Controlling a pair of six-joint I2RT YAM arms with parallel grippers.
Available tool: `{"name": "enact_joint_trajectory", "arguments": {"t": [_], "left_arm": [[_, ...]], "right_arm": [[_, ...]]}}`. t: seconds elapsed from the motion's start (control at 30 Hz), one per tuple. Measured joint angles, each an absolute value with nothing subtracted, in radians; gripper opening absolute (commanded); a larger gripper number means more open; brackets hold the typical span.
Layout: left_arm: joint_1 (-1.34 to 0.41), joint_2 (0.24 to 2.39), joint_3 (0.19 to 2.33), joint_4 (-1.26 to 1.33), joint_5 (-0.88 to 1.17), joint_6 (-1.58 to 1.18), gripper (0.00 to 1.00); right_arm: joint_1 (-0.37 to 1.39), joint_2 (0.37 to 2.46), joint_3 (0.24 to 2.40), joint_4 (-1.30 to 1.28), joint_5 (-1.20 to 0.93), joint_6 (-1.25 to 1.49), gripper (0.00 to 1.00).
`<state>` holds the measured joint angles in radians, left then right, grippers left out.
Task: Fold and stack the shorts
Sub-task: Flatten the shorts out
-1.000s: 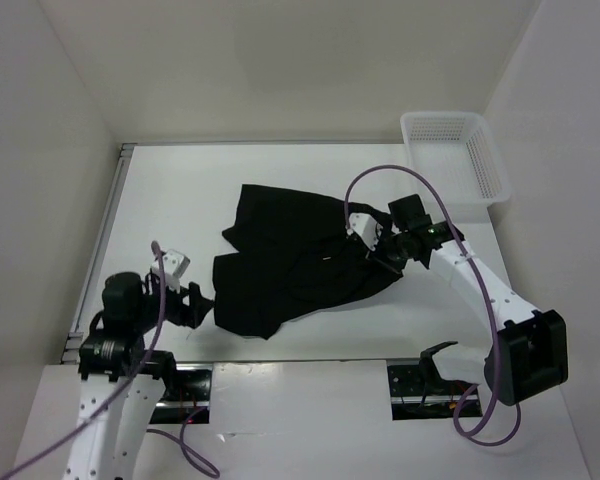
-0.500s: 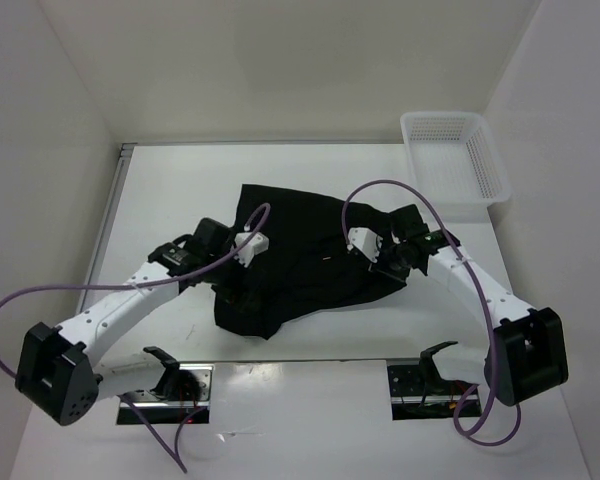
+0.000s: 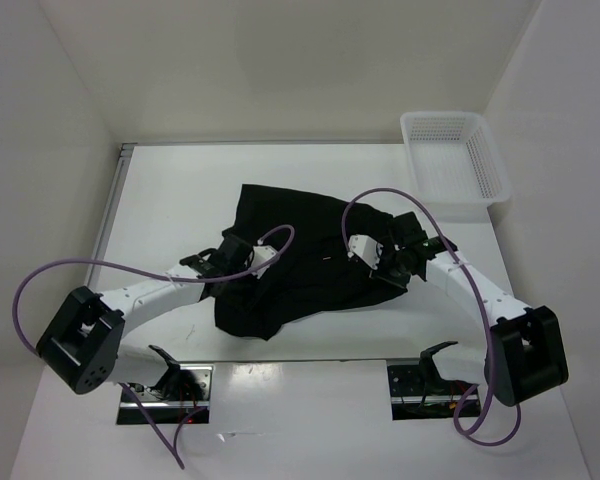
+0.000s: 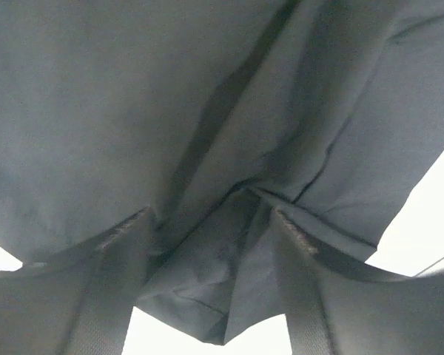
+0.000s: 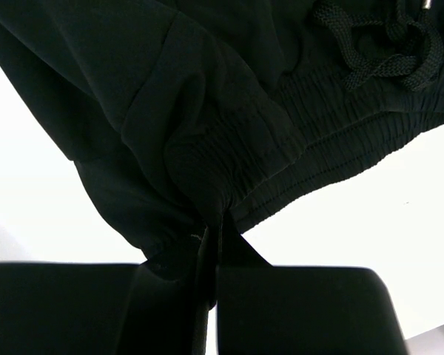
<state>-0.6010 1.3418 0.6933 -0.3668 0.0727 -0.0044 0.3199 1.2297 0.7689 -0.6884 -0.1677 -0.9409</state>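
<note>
We see our right pincer (image 5: 209,244) clamped tight on the shorts (image 3: 300,260); our left pincer (image 4: 209,214) gapes wide over the cloth.

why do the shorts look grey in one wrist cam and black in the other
Left wrist: the shorts fill the frame, washed to grey, jaws blurred. Right wrist: black fabric, waistband ribbing and drawcord sharp against the overexposed table. Top external: even light, shorts almost featureless.
</note>
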Motion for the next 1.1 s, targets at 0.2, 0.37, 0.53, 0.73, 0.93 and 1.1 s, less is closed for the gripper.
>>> {"name": "enact_joint_trajectory", "arguments": {"t": [0.2, 0.37, 0.53, 0.73, 0.93, 1.1], "left_arm": [[-0.615, 1.36, 0.692, -0.373, 0.141, -0.004, 0.52], [-0.62, 1.363, 0.694, -0.418, 0.212, -0.001, 0.82], [-0.634, 1.394, 0.736, -0.46, 0.26, -0.004, 0.86], [-0.702, 1.422, 0.749, -0.433, 0.25, -0.008, 0.34], [-0.712, 1.424, 0.72, -0.42, 0.249, -0.004, 0.0], [-0.712, 1.415, 0.704, -0.427, 0.249, -0.004, 0.0]], "right_arm": [[0.32, 1.219, 0.751, -0.67, -0.16, -0.941, 0.0], [0.32, 1.205, 0.722, -0.664, -0.147, -0.941, 0.0], [0.32, 1.202, 0.717, -0.657, -0.136, -0.945, 0.0], [0.32, 1.189, 0.701, -0.638, -0.126, -0.952, 0.0], [0.32, 1.17, 0.687, -0.635, -0.118, -0.955, 0.0], [0.32, 1.169, 0.686, -0.62, -0.116, -0.933, 0.0]]}}
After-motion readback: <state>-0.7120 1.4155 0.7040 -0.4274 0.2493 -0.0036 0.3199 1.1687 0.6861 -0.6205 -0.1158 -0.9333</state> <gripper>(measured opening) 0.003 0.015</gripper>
